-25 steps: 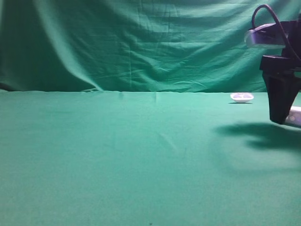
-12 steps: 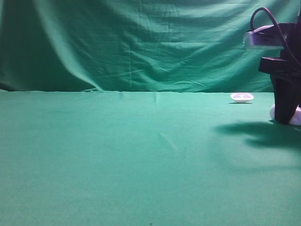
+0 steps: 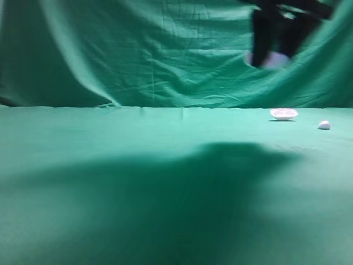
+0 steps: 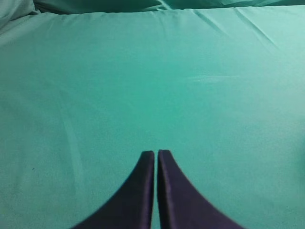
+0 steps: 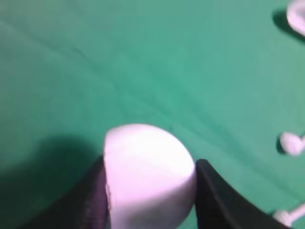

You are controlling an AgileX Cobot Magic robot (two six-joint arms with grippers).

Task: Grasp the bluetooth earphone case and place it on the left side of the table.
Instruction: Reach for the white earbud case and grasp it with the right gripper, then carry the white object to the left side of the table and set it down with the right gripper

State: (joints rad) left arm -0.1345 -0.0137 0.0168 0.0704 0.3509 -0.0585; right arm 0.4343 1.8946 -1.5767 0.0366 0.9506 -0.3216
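My right gripper (image 3: 268,58) is high above the green table (image 3: 138,182), blurred with motion, shut on the white earphone case (image 3: 274,59). In the right wrist view the case (image 5: 148,174) fills the space between the two dark fingers (image 5: 217,195) of the right gripper (image 5: 148,186), its rounded end sticking out. My left gripper (image 4: 156,153) shows only in the left wrist view, shut and empty over bare green cloth (image 4: 152,76).
A shallow white dish (image 3: 283,114) lies at the back right, a tiny white blob (image 3: 324,125) to its right. Small white earbud-like pieces (image 5: 291,143) lie on the cloth at the right. A large arm shadow (image 3: 220,165) covers the table's middle.
My right gripper has lifted the case off the table at the far right and swung up and left. The tiny white blob is now uncovered.
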